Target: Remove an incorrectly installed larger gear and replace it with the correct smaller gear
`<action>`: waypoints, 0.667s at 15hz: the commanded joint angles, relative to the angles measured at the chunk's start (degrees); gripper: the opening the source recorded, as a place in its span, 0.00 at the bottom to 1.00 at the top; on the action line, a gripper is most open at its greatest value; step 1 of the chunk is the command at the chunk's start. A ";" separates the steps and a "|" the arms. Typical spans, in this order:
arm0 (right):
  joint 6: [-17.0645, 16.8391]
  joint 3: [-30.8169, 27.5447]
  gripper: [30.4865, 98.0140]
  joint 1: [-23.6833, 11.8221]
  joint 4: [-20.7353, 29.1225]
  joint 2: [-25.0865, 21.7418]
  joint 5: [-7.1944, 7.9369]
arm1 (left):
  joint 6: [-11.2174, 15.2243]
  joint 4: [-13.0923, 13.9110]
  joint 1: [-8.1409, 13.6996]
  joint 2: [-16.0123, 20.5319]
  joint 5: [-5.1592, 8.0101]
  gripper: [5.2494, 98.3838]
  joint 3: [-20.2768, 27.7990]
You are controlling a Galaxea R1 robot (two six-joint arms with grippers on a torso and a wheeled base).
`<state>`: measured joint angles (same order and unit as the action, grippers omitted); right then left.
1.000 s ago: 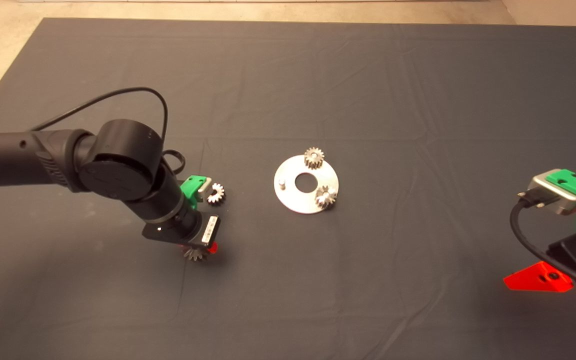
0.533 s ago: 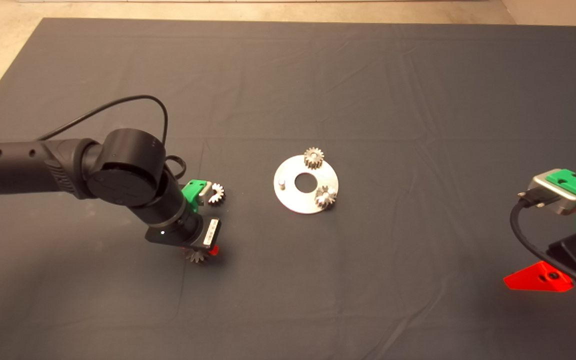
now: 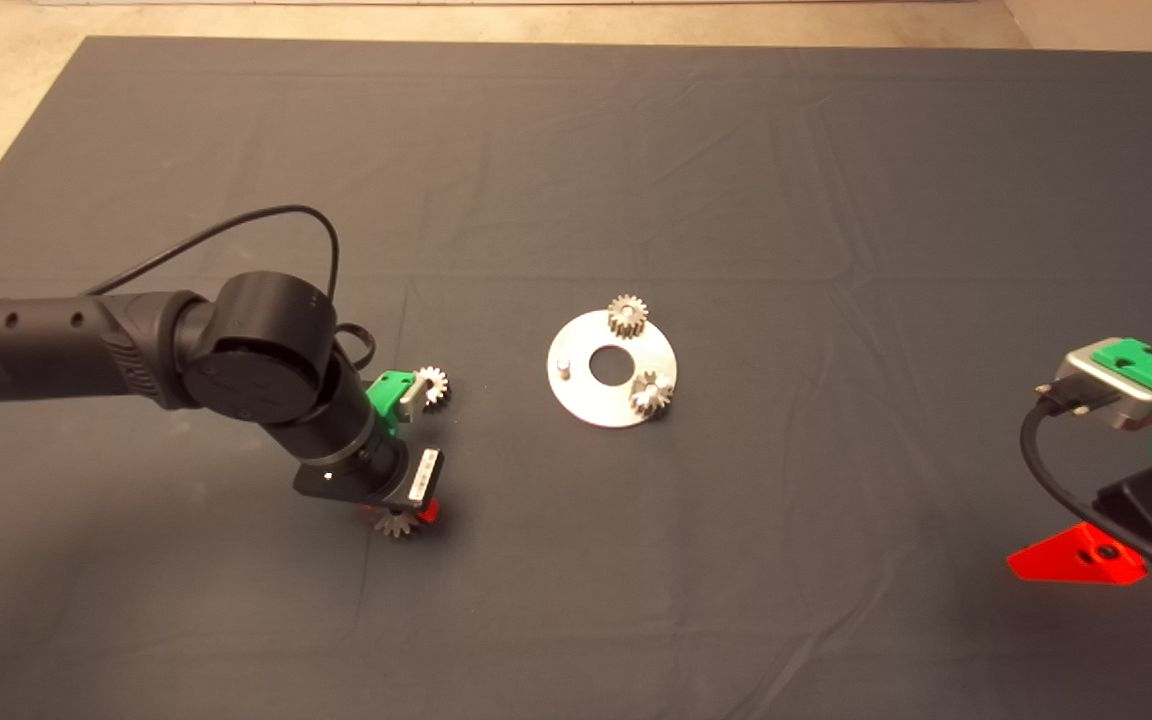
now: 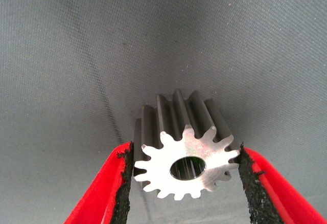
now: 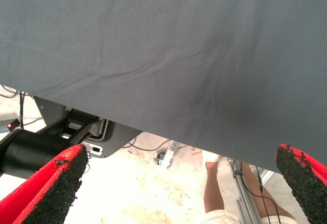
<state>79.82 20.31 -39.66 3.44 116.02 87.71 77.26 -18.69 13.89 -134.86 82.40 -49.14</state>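
Observation:
In the left wrist view the larger gear (image 4: 176, 114), chunky with a bright silver toothed face and darker sides, sits between my left gripper's (image 4: 185, 152) black pads, which touch its teeth on both sides. From above, that gripper (image 3: 406, 517) is left of the round silver plate (image 3: 586, 400), low over the mat, with the gear (image 3: 397, 523) showing under it. The smaller gear (image 3: 433, 385), bright silver, lies flat on the mat just behind the left wrist, partly hidden by its green mount. My right gripper (image 5: 181, 152) waits open at the lower right.
The plate has a centre hole, a bare pin (image 3: 563, 365) on its left side and two small gears (image 3: 627, 316) (image 3: 651, 392) seated on it. A person's leg (image 5: 212, 188) and a metal stand show on the floor beyond the mat edge.
The left arm has shifted slightly toward the near edge of the mat, and the larger gear between its fingers moved with it. The right arm has not moved.

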 commanded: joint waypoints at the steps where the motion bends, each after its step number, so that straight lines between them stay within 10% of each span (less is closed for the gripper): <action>1: 0.16 -0.16 0.99 -0.69 1.92 -0.08 4.93 | 0.17 0.14 0.97 0.16 0.57 0.46 0.73; 10: 0.16 -0.14 1.00 -0.69 1.92 -0.13 4.93 | -2.38 0.49 4.72 -0.19 3.12 0.61 -4.02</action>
<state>79.82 20.31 -39.66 3.44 116.02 87.71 75.82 -18.25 16.57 -135.21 84.31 -52.31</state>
